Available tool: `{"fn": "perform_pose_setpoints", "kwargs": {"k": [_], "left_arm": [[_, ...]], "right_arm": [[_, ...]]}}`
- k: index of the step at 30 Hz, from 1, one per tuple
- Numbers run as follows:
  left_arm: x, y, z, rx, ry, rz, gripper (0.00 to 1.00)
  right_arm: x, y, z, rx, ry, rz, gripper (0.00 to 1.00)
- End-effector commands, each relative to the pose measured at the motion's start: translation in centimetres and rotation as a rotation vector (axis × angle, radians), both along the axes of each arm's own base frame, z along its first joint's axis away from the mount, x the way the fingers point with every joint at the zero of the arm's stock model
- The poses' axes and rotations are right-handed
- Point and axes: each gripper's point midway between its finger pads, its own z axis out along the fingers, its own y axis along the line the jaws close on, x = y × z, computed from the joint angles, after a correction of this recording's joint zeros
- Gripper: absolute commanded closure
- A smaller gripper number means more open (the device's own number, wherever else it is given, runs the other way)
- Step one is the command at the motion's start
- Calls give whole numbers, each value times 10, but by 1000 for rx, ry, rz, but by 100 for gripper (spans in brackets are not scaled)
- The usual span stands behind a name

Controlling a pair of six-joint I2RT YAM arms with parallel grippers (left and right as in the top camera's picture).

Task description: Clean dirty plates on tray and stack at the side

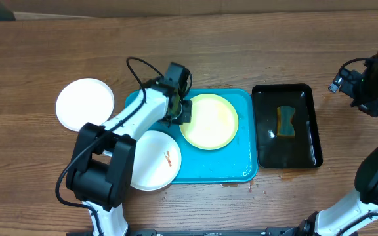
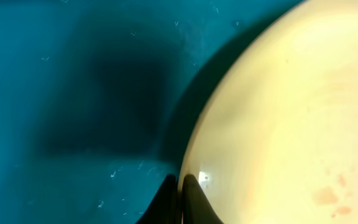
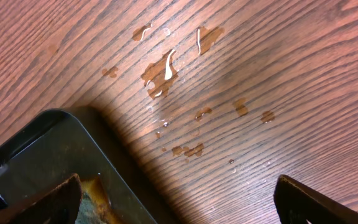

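Plates [image 1: 209, 124] seem a third done to me: one clean-looking round white plate [image 1: 84, 103] rests left of the large turquoise plastic tray [image 1: 235, 172], a smeared white one [image 1: 153, 159] straddles its left rim, my left pincer [image 2: 179, 180] clamps the spotted pale yellow-green plate [image 2: 291, 112] inside it, and my right pincer [image 3: 178, 186] gapes wide.

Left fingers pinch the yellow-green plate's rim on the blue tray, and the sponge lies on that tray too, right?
Not quite. The sponge lies in the black tray, as the overhead view shows. The left fingers do pinch the yellow-green plate on the blue tray.
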Motion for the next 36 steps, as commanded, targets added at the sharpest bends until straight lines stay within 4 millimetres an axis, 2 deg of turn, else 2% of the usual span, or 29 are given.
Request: {"fn": "perform_pose_setpoints", "kwargs": {"k": [1,7,10,15,20,23,27,30,36], "left_arm": [[29,7,29,13,-58,9,96],[46,6,78,13,-104,-5,96],[55,-1,104,-4,-145,-11,96],[64,-30,138,-38,-232,-55,96],[64,-64,152,15,-340,-88,96],[57,-94,159,45,-412,-142,96],[38,-134,171,137,-534,-209,96],[23,-151,184,259,-651,-227,96],[-14,-180,223,480,-903,-250,96]], "right_arm": [[2,-2,8,-8,-25,-8,0],[2,-2,8,-8,-25,-8,0],[2,-2,8,-8,-25,-9,0],[2,-2,8,-8,-25,-9,0],[2,-2,8,-8,-25,-8,0],[2,-2,8,-8,-25,-8,0],[2,-2,8,-8,-25,-8,0],[2,-2,8,-8,-25,-8,0],[2,-2,8,-8,-25,-9,0]]}}
